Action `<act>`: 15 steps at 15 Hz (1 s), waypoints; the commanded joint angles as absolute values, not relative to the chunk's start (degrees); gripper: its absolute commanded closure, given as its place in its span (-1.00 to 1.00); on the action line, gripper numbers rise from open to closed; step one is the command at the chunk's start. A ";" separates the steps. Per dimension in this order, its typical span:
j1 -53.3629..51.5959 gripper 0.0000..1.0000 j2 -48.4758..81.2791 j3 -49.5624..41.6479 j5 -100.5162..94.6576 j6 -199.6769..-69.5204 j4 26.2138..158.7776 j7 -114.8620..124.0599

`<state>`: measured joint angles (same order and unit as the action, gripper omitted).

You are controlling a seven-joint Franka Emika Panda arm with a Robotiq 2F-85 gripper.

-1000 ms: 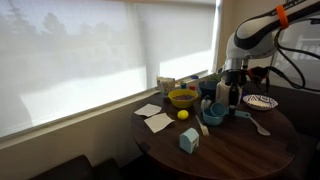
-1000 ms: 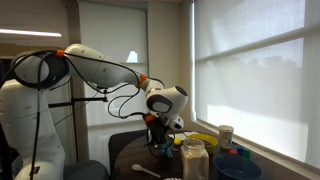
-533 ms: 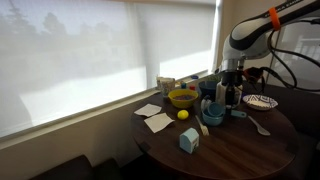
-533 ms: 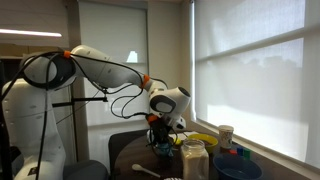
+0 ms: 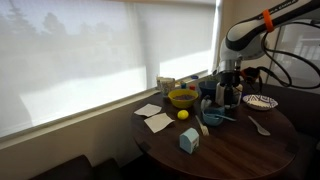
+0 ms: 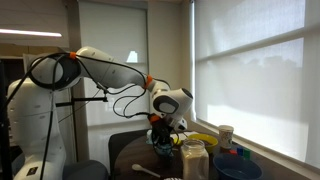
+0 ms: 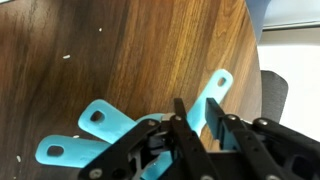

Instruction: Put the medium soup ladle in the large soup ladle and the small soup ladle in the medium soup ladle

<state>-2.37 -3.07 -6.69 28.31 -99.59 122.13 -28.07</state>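
Three teal-blue ladle handles show in the wrist view. Two of them (image 7: pixel 103 121) (image 7: pixel 60 152) lie fanned out on the wooden table (image 7: pixel 120 50). The third handle (image 7: pixel 215 88) runs up to the right between my fingers. My gripper (image 7: pixel 197 120) is opening. All three ladle bowls are hidden under the gripper, so I cannot tell large, medium and small apart. In both exterior views the gripper (image 5: pixel 228 98) (image 6: pixel 160 138) points down at a slant over the teal ladles (image 5: pixel 212 117), low over the round table.
A yellow bowl (image 5: pixel 182 98), a lemon (image 5: pixel 183 114), white napkins (image 5: pixel 155 120) and a pale blue carton (image 5: pixel 189 140) lie window-side of the ladles. A white spoon (image 5: pixel 258 126) and a plate (image 5: pixel 261 101) lie beyond them. A jar (image 6: pixel 193 160) stands near the table edge.
The arm's upper links have swung a little toward the window. The gripper has shifted slightly the same way and stays low over the ladles.
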 commanded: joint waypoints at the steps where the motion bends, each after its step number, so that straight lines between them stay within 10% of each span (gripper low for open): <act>1: -0.83 -0.21 -1.73 -5.35 29.31 -97.21 119.66 -27.52; 7: -0.72 -0.97 -3.05 -4.74 28.21 -97.48 119.31 -26.29; 15: -1.72 -1.00 -9.17 -1.59 17.28 -102.22 121.33 -21.98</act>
<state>-1.73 -6.24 -3.40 22.70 -100.05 119.90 -24.52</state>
